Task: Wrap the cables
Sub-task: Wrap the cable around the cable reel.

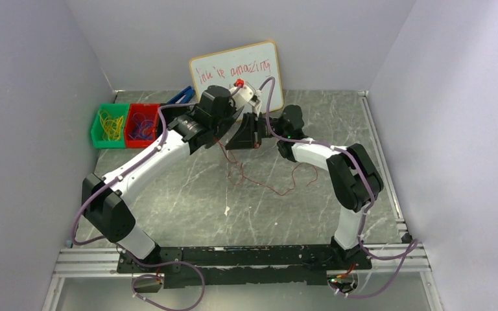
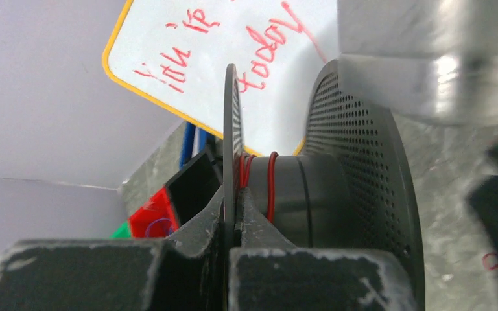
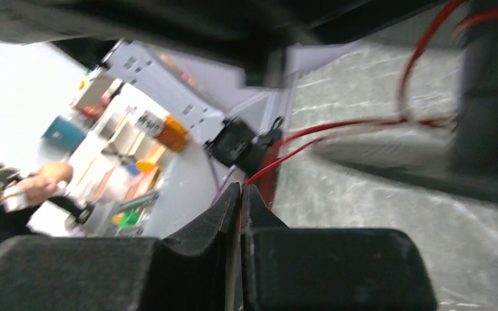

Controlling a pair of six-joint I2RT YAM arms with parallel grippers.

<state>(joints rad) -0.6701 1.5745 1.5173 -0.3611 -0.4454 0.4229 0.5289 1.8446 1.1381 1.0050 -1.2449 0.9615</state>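
Most of the cables (image 1: pixel 262 186) was seen slack at frame centre. Above, one strand was pinched by the closed right gripper (image 3: pixel 240 194), likely for tension, and the spool (image 2: pixel 324 188) was clamped at its rim by the shut left gripper (image 2: pixel 233 202) for winding.

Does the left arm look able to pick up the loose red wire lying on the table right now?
Probably not yet: the left end effector is shut on the thin flange of the black spool, so its grip is taken. Nothing covers the red wire on the table, though.
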